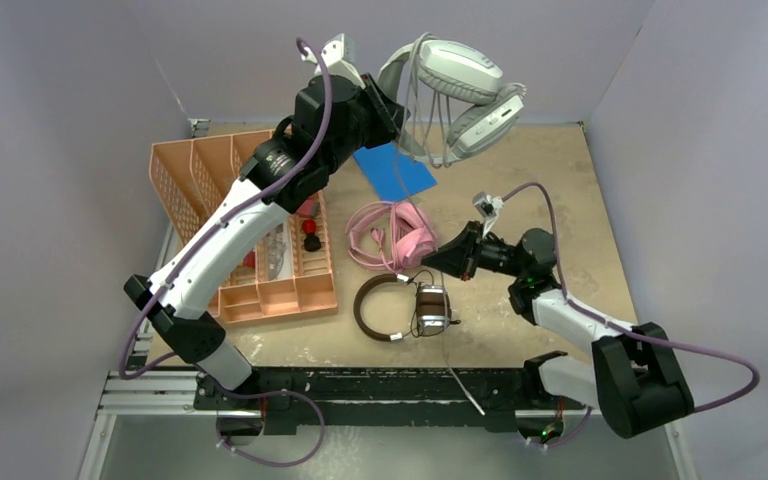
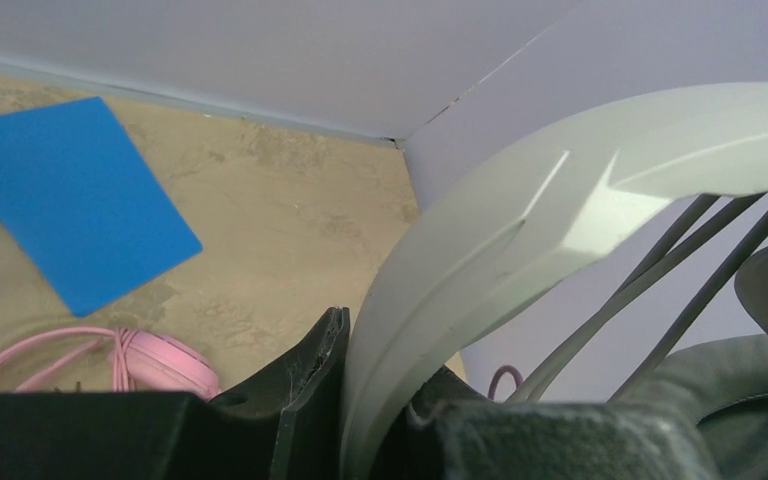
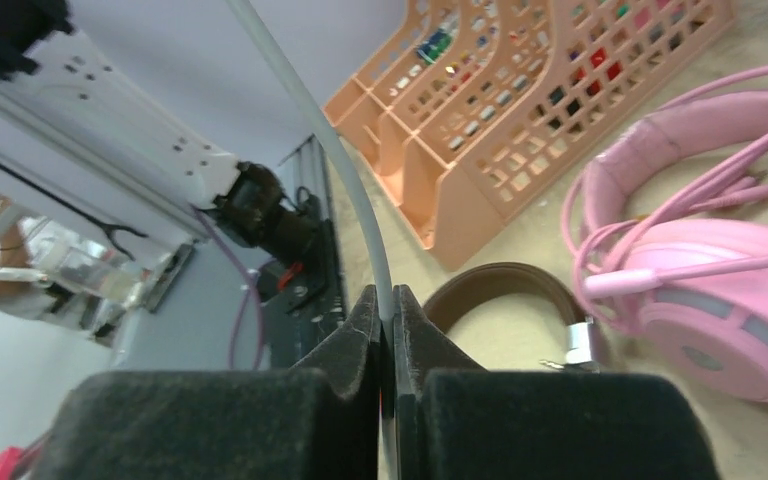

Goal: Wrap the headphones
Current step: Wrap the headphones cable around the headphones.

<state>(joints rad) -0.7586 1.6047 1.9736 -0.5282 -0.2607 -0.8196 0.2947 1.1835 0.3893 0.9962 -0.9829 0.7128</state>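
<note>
Holding the light-grey headset (image 1: 460, 75) by its band, the left tool (image 2: 375, 400) sits half-hidden; right tool (image 3: 392, 320) pinches a grey cable (image 3: 352, 195).

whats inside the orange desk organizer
Small red and black items lie in compartments of the orange organizer. The left arm covers the middle, so anything there is hidden.

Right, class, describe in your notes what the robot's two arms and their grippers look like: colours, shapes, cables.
The left arm and right arm share one design: white tubular links between bulky black joints. A purple cable loops loosely along each. The left gripper and right gripper have black, wedge-shaped fingers tapering to thin tips.
</note>
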